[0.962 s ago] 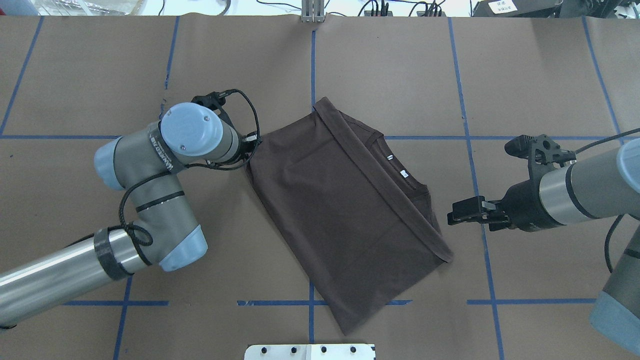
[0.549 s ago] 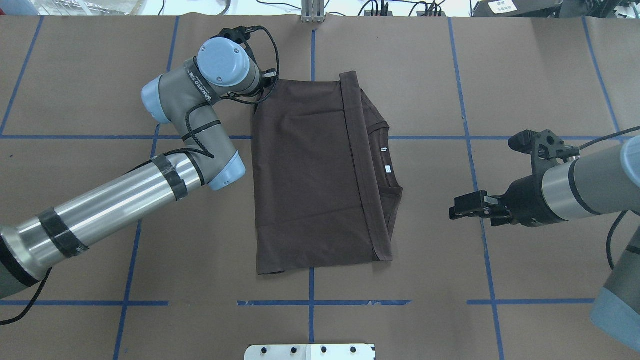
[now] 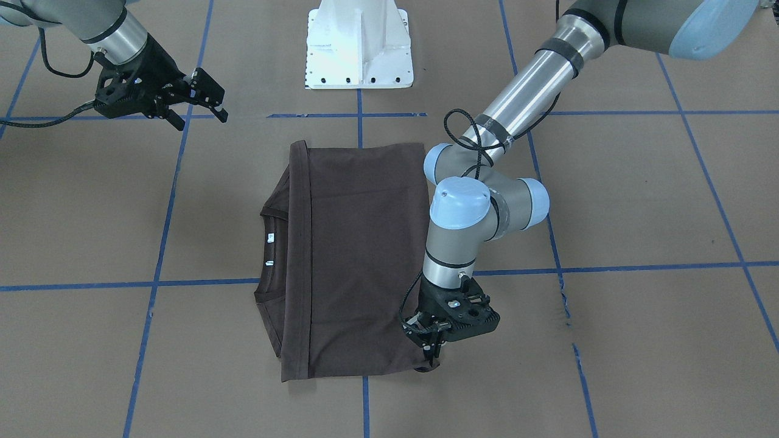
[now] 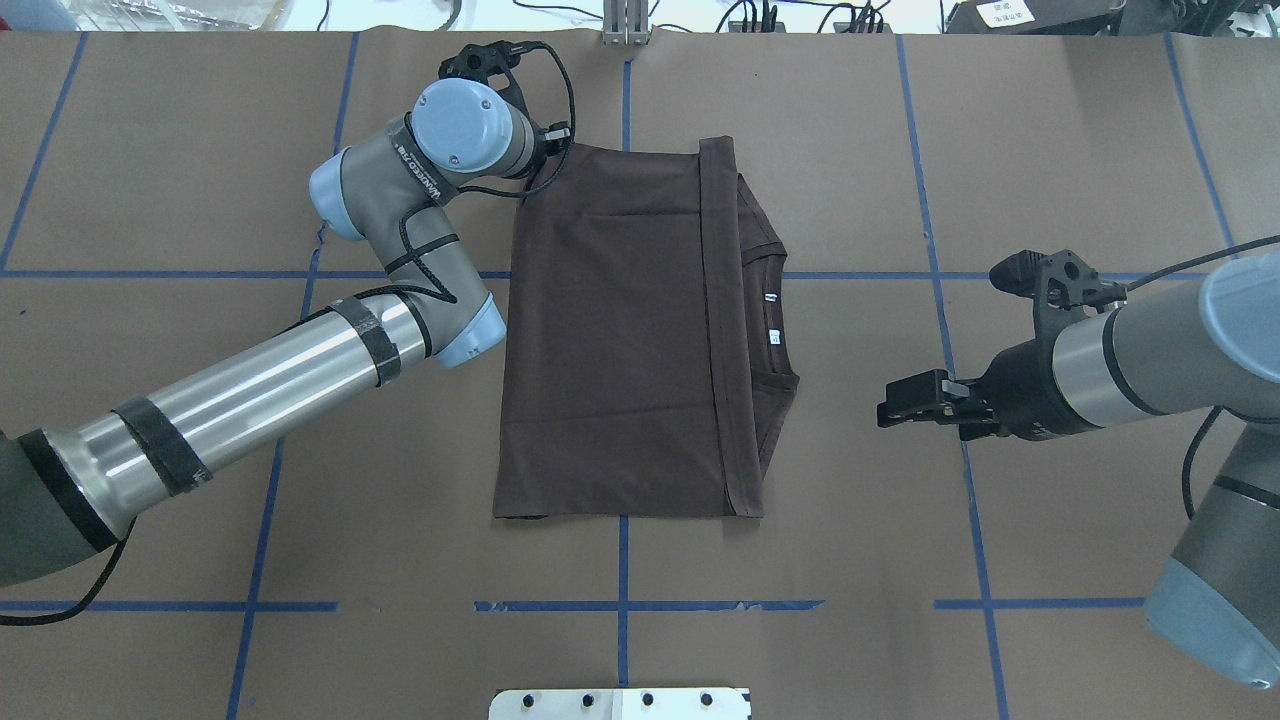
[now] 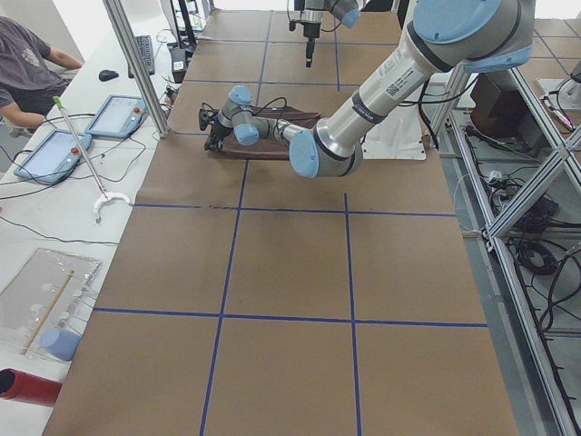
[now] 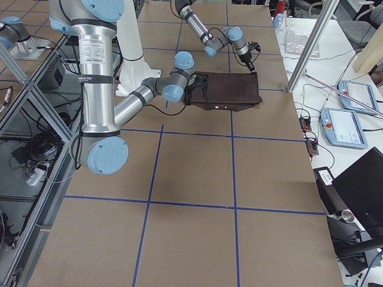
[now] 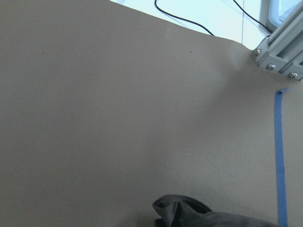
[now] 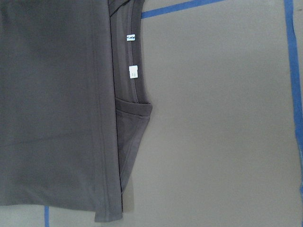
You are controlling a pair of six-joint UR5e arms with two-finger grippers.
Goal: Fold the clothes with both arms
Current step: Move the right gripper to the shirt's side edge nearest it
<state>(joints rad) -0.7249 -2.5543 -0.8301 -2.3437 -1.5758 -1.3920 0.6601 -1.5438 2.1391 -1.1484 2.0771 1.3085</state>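
I see L gripper (image 3: 431, 351) pinched shut on folded T-shirt (image 3: 359, 255) corner, R gripper (image 3: 202, 118) wide open, empty, well apart.

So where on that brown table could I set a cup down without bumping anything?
The wide bare squares beyond the right gripper, toward the table edge's far right corner, and the strip between the T-shirt and the white pedestal. Crowded: beside the left arm, where the left gripper pinches the shirt's corner.
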